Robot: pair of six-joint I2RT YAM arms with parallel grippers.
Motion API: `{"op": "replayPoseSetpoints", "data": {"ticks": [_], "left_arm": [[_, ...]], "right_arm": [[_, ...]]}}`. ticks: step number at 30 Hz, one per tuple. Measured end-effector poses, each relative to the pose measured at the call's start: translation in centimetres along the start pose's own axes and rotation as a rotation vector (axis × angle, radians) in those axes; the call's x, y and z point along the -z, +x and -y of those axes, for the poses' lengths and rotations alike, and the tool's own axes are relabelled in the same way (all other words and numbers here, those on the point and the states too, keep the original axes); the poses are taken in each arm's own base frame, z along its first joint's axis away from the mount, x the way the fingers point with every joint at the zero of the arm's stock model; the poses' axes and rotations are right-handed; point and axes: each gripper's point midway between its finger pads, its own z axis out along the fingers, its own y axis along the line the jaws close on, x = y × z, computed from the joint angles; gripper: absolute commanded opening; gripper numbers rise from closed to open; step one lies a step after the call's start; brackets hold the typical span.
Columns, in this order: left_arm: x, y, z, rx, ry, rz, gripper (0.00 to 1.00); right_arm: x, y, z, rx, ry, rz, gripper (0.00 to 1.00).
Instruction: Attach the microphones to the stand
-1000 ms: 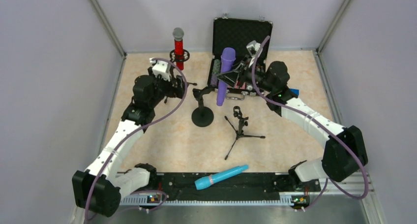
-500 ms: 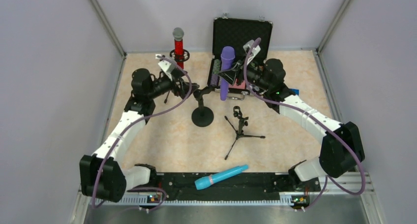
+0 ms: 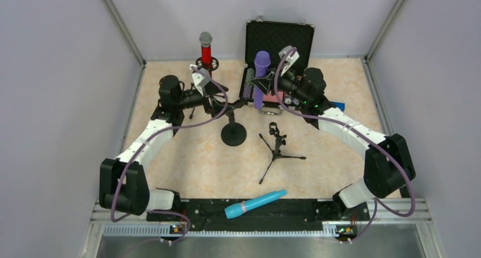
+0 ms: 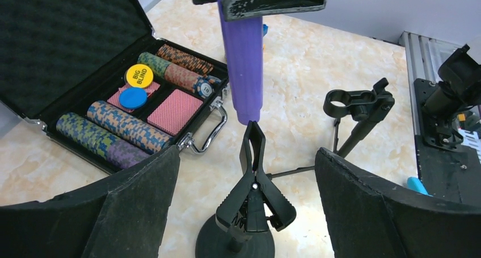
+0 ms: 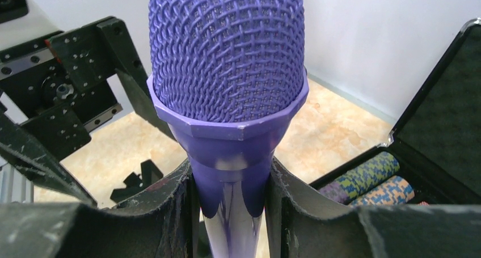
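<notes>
Right gripper [image 5: 230, 210] clamps smooth-barrelled, mesh-headed purple microphone [image 5: 227, 65].

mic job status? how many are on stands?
Done: red microphone stands upright in the back stand. In hand: right gripper shut on the purple microphone, its tail just above the clip stand, flanked by the open left gripper. To do: seat purple; turquoise microphone lies at the near edge, tripod stand empty.

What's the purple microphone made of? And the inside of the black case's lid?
Purple microphone: probably plastic; its head is a woven mesh, its handle smooth and slightly shiny. Lid lining: likely soft dark foam, from its bumpy dimpled surface.
</notes>
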Motion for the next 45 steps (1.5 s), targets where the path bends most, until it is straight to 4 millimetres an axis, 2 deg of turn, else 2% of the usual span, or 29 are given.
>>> {"op": "replayPoseSetpoints", "data": {"ticks": [4, 9, 13, 25, 26, 27, 28, 29, 37, 45], "left_arm": [[-0.2, 0.5, 0.3, -0.039, 0.019, -0.015, 0.91], [-0.5, 2.4, 1.0, -0.069, 0.041, -0.076, 0.91], [-0.5, 3.7, 0.8, -0.092, 0.022, -0.119, 0.89], [-0.1, 4.4, -0.5, -0.162, -0.054, -0.153, 0.75], [-0.1, 4.4, -0.5, -0.165, -0.053, -0.153, 0.69], [-0.2, 4.4, -0.5, -0.169, -0.051, -0.153, 0.5], [-0.2, 4.4, -0.4, -0.17, -0.049, -0.154, 0.19], [-0.2, 4.4, -0.3, -0.171, -0.046, -0.156, 0.0], [-0.2, 4.4, -0.2, -0.219, -0.024, -0.158, 0.0], [-0.2, 4.5, -0.3, -0.223, -0.033, -0.163, 0.0]], "right_arm": [[-0.5, 0.0, 0.2, 0.006, -0.008, 0.022, 0.0], [-0.9, -0.2, 0.1, 0.017, -0.021, 0.043, 0.0], [-1.1, -0.5, -0.3, 0.029, -0.035, 0.059, 0.0], [-1.8, -0.9, -1.9, 0.052, -0.077, 0.093, 0.0], [-1.8, -1.0, -2.0, 0.053, -0.082, 0.096, 0.0], [-1.9, -1.0, -2.2, 0.054, -0.085, 0.1, 0.0], [-1.9, -1.0, -2.3, 0.056, -0.09, 0.103, 0.0], [-2.0, -1.0, -2.4, 0.056, -0.094, 0.105, 0.0], [-2.7, -0.4, -3.4, 0.053, -0.128, 0.108, 0.0], [-3.0, -0.7, -4.7, 0.064, -0.158, 0.139, 0.0]]}}
